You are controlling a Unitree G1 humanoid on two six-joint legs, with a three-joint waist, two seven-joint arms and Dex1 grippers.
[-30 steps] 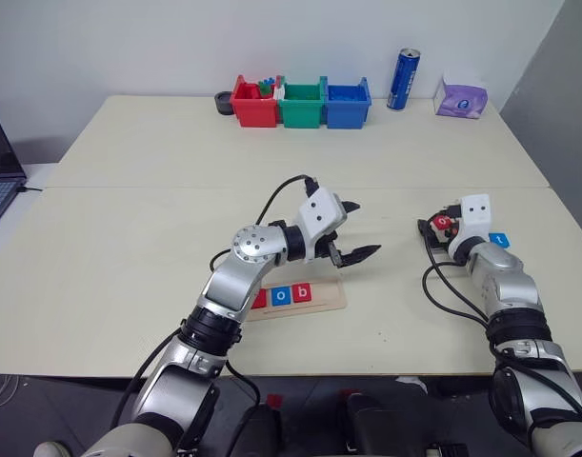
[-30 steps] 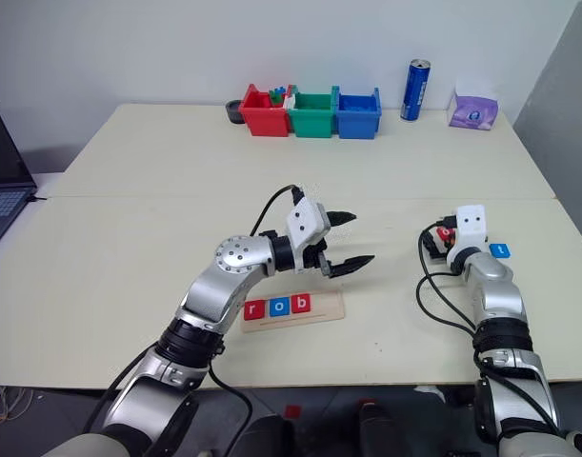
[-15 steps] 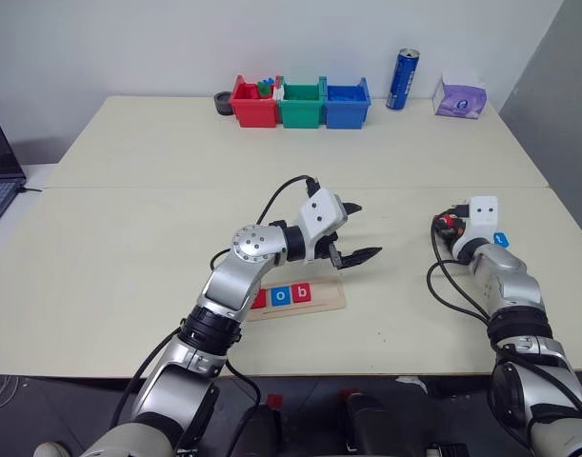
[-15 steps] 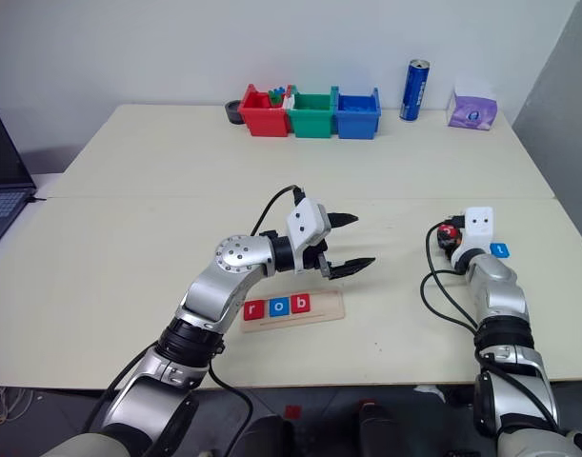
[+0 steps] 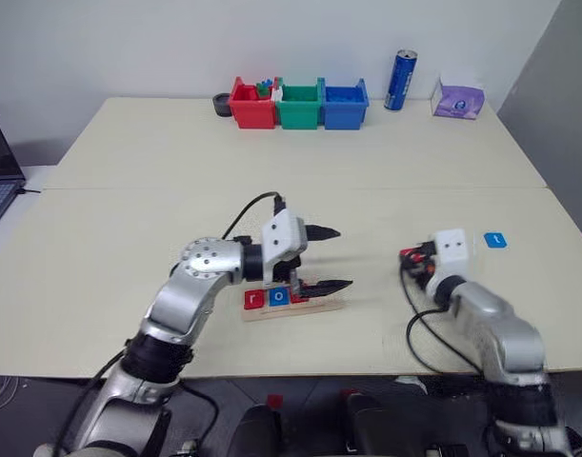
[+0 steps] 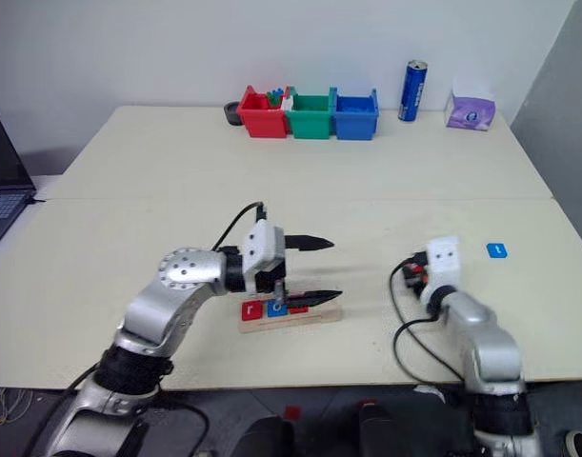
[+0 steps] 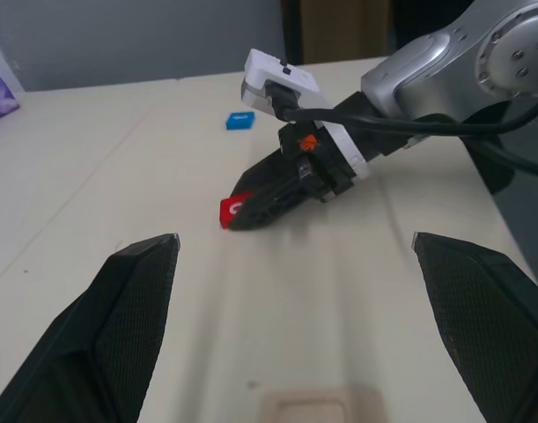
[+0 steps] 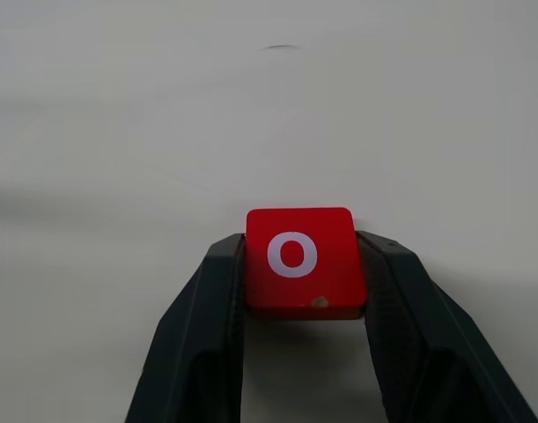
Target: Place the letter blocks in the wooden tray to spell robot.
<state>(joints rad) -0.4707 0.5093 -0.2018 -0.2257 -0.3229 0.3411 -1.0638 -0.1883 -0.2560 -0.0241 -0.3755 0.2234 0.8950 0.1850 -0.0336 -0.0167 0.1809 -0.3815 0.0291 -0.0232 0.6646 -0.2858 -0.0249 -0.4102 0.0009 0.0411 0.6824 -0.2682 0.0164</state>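
Letter blocks found in three places. Wooden tray (image 5: 292, 305) on the near part of the counter (image 5: 129, 228), taken as landmark. In its groove, at the left end: red "r" block (image 5: 254, 299), then blue "o" block (image 5: 280, 297) just beside it; a further red block (image 6: 298, 307) next along, mostly hidden behind a black finger, letter not readable. Right end of tray groove bare.

Left gripper (image 5: 331, 258) hanging directly over the tray, pointed toward the tray's right — fingers spread wide apart, grasping nothing. Lower finger (image 5: 326, 285) crossing just above the tray's middle; contact with tray or blocks not determinable.

Right gripper (image 7: 242, 211) well to the right of the tray, fingers clenched on red "o" block (image 8: 304, 262). Block pinched by its two side edges, letter face up, seen plainly in the right wrist view. Block close over the counter surface; touching or raised not determinable.

Blue "t" block (image 5: 495, 240) lying flat on the counter, farther right of the tray than the right gripper and a little farther back, apart from both grippers.

Behind the tray, at the far edge of the counter: red bin (image 5: 252, 107), green bin (image 5: 301, 107), blue bin (image 5: 347, 105) in a row touching; blue can (image 5: 403, 80) upright to their right; purple tissue pack (image 5: 458, 99) beyond it.
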